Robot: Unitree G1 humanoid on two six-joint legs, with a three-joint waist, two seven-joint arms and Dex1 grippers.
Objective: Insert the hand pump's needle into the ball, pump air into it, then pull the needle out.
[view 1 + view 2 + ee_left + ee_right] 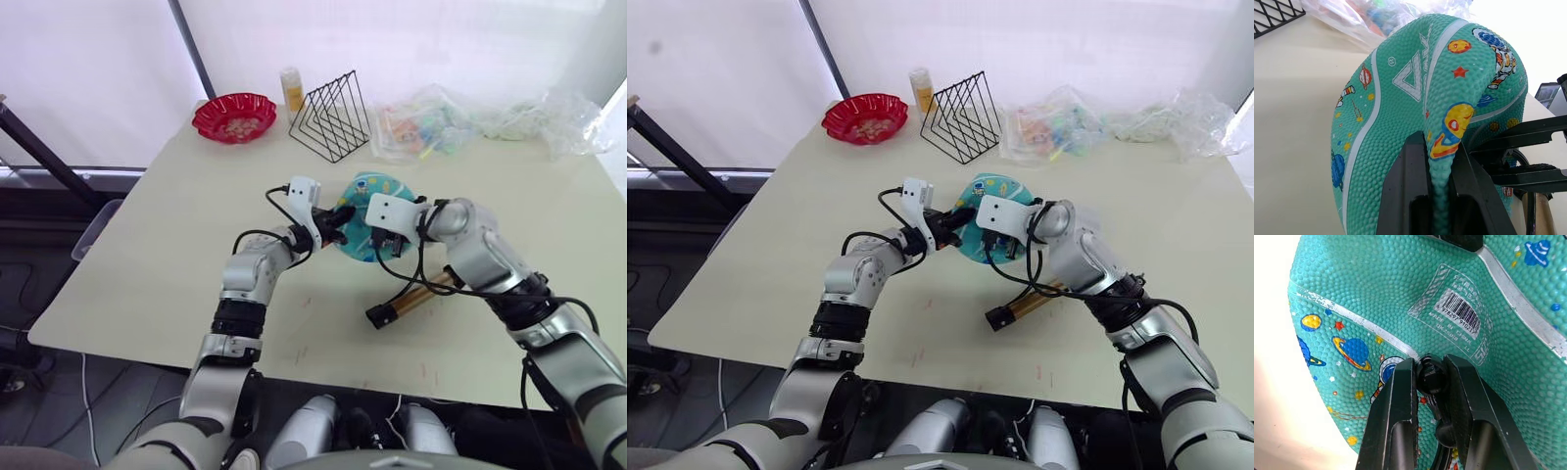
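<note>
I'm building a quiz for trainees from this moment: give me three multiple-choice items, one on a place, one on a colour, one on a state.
1. The red scalloped bowl sits at the table's
A. near right corner
B. far left corner
C. centre

2. The hand pump's metal cylinder is
A. bronze-gold
B. green
C. white

3. The left pincer is
A. wide open
B. shut on the flat teal ball
C. holding the pump

Answers: B, it lies far left beside the black wire rack; A, it gleams gold; B, its fingers pinch a fold.
</note>
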